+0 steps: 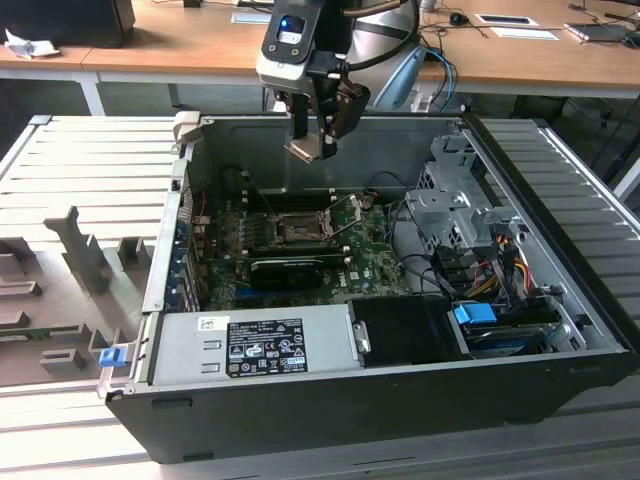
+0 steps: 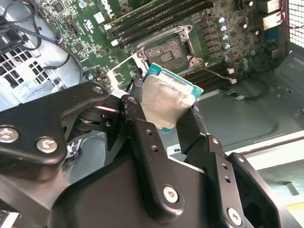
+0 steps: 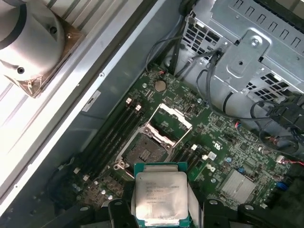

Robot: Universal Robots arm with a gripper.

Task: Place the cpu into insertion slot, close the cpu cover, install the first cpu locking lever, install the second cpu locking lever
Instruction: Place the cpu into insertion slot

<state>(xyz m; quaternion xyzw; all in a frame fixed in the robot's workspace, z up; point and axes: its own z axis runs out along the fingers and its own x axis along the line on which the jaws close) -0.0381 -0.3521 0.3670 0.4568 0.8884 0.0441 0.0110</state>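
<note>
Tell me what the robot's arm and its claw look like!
The arm is a smooth, rounded silver-grey tube with a pale blue cap. Its wrist housing is light grey with a small glowing blue light. The gripper is black, made of chunky jointed bars pinned with shiny silver screws, ending in two flat fingers.

Nothing is sharp enough to spell out. In the lower middle of the exterior view, a black label (image 1: 265,347) with rows of white print and small marks sits on the face of the grey power supply (image 1: 328,345). A small white sticker (image 1: 213,323) lies just beside the label, toward the exterior view's left. In the first wrist view, the cpu (image 3: 160,194) bears faint lettering on its metal top, possibly four or five lines. The green motherboard (image 3: 228,137) carries small white printed marks, and a white strip sticker (image 3: 90,100) sits on the case wall.
</note>
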